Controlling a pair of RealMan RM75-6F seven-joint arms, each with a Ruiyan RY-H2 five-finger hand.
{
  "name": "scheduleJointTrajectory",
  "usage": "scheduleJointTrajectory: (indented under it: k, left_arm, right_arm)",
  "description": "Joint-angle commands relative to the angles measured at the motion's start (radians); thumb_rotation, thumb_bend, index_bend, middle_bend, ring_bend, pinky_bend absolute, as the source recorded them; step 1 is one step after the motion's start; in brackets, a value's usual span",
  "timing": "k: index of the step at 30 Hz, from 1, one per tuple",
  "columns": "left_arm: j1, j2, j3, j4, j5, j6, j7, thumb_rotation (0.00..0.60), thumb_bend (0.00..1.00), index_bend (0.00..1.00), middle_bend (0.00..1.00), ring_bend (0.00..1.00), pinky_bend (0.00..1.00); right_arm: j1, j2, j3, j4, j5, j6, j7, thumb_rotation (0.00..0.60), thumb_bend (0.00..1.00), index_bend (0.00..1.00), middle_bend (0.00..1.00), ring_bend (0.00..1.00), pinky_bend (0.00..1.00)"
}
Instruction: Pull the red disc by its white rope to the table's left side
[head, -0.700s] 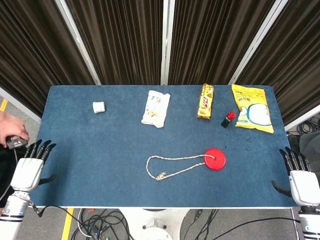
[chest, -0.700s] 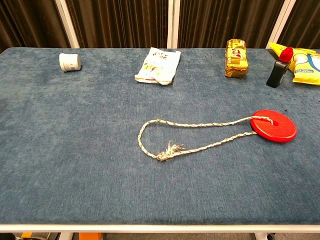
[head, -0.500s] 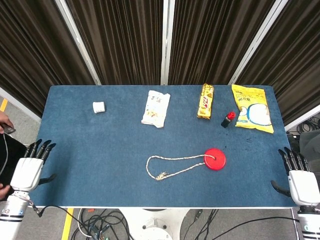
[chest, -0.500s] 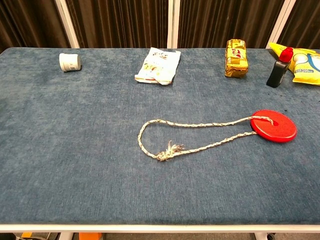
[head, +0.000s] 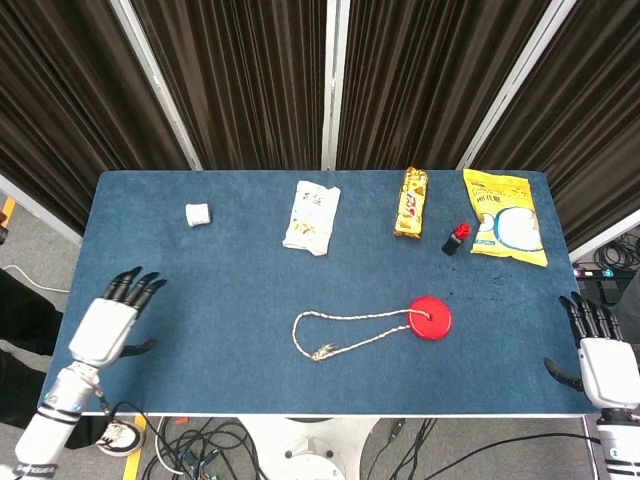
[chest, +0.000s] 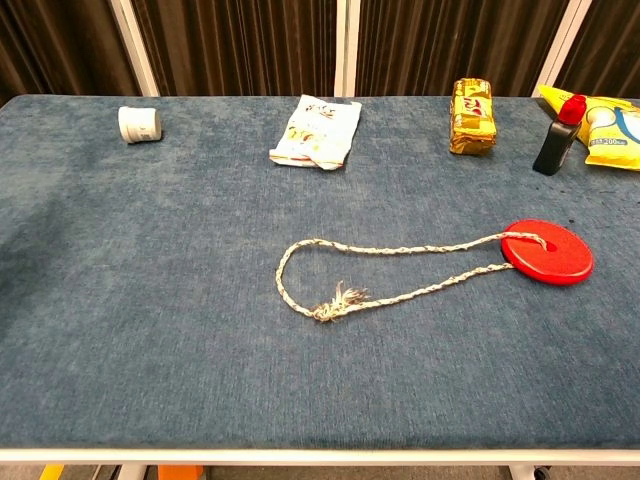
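The red disc lies flat on the blue table, right of centre near the front. Its white rope runs left from the disc in a long loop, with the frayed knotted end near the table's middle. My left hand hovers over the front left corner, fingers spread, holding nothing, well left of the rope. At the front right edge my right hand stays off the table with fingers apart and empty. Neither hand shows in the chest view.
Along the back of the table sit a small white cup, a white snack packet, a yellow bar wrapper, a black bottle with a red cap and a yellow bag. Cables hang below the front edge.
My left hand has moved right and forward, from beside the table's left edge to above its front left corner. The person's hand at far left is gone. Disc, rope and right hand are unmoved.
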Motion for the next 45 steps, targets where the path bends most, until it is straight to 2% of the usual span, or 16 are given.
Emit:
scheduleJointTrajectory:
  k: [1,12,22,28,41,45]
  left_arm:
    - [-0.098,-0.058,-0.031,-0.034,-0.013,-0.124,0.006,0.6,0.0,0.13,0.1,0.0,0.12]
    - [-0.321,-0.275,-0.09,0.017,-0.113,-0.4,0.068,0.6,0.0,0.14,0.11,0.0,0.13]
    - [-0.526,-0.435,-0.179,0.159,-0.233,-0.577,0.102,0.6,0.0,0.15,0.12,0.0,0.13]
    - [-0.593,-0.496,-0.183,0.27,-0.266,-0.618,0.088,0.6,0.02,0.17,0.17,0.0,0.14]
    - [-0.663,-0.563,-0.174,0.389,-0.292,-0.639,0.006,0.6,0.07,0.2,0.26,0.0,0.15]
    - [-0.667,-0.586,-0.162,0.426,-0.291,-0.623,-0.003,0.6,0.1,0.22,0.31,0.04,0.18]
  right_arm:
    - [0.0,0.003,-0.002,0.009,0.0,-0.003,0.003,0.6,0.12,0.0,0.0,0.0,0.0]
    - [-0.006,0.018,0.013,0.058,0.03,-0.007,0.08,0.6,0.13,0.0,0.0,0.0,0.0]
    - [-0.021,0.013,0.02,0.123,0.049,-0.003,0.163,0.6,0.13,0.0,0.0,0.0,0.0]
    - [-0.028,0.012,0.023,0.154,0.055,-0.002,0.201,0.6,0.13,0.0,0.0,0.0,0.0]
    - [-0.028,-0.007,0.025,0.191,0.066,-0.023,0.226,0.6,0.14,0.0,0.0,0.0,0.0]
    - [-0.03,-0.007,0.026,0.193,0.068,-0.024,0.229,0.6,0.14,0.0,0.0,0.0,0.0]
